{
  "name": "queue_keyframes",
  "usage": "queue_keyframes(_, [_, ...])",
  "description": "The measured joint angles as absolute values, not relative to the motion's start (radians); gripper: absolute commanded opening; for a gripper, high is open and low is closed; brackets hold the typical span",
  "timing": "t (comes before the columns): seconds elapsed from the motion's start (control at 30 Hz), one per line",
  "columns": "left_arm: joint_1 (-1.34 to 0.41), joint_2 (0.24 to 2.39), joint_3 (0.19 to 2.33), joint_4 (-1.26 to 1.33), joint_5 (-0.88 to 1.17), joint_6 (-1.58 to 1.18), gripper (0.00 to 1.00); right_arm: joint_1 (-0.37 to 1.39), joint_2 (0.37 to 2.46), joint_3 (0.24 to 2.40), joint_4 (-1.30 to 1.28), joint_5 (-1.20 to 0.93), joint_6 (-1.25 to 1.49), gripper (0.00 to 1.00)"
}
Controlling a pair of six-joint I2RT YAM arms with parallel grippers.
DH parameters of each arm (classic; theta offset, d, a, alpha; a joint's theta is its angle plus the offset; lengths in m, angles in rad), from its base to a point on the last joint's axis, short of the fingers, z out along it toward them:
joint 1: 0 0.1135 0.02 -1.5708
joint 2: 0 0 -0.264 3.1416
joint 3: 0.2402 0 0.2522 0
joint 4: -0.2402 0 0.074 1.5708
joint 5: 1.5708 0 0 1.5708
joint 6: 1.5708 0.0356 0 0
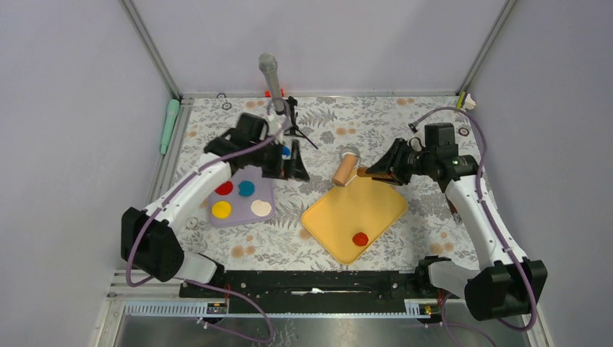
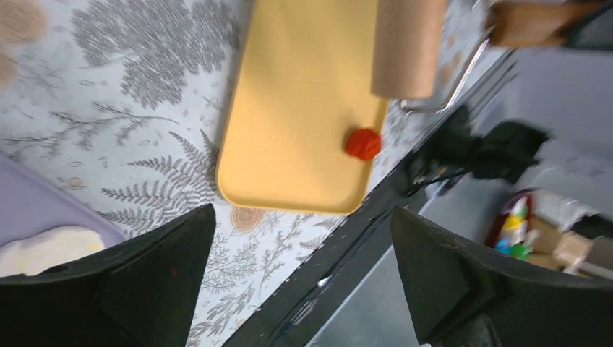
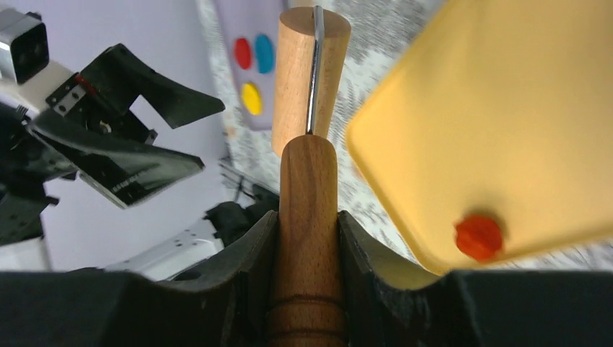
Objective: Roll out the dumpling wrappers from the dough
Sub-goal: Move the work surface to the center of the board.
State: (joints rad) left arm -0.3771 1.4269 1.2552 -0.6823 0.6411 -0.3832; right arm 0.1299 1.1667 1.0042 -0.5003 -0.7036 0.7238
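Fern-patterned table: a lumpy red dough ball [image 1: 360, 238] sits at the yellow board's [image 1: 340, 210] near corner; one flat red disc [image 1: 224, 188] lies on the purple tray [image 1: 240, 200]. Right gripper [image 3: 307, 217] clamps the roller handle [image 3: 307, 173]; left gripper [image 2: 302, 211] gapes wide, empty.

Readable text: none that you can make out in any of the three views.
Colourful packaging [image 2: 516, 223]: too blurred for you to read any print on it.
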Motion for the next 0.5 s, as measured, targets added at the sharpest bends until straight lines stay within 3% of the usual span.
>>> queue_keyframes(0.23, [-0.696,1.487,1.129,-0.600,0.340,-0.321,0.99,0.130,1.096,1.168,-0.920,-0.439,0.543,0.00])
queue_keyframes(0.37, [-0.734,1.575,1.084,-0.487,0.224,-0.321,0.98,0.130,1.044,1.203,-1.018,-0.278,0.510,0.00])
queue_keyframes(0.5, [-0.743,1.661,1.072,-0.368,0.147,-0.336,0.89,0.130,1.017,1.214,-1.043,-0.170,0.508,0.00])
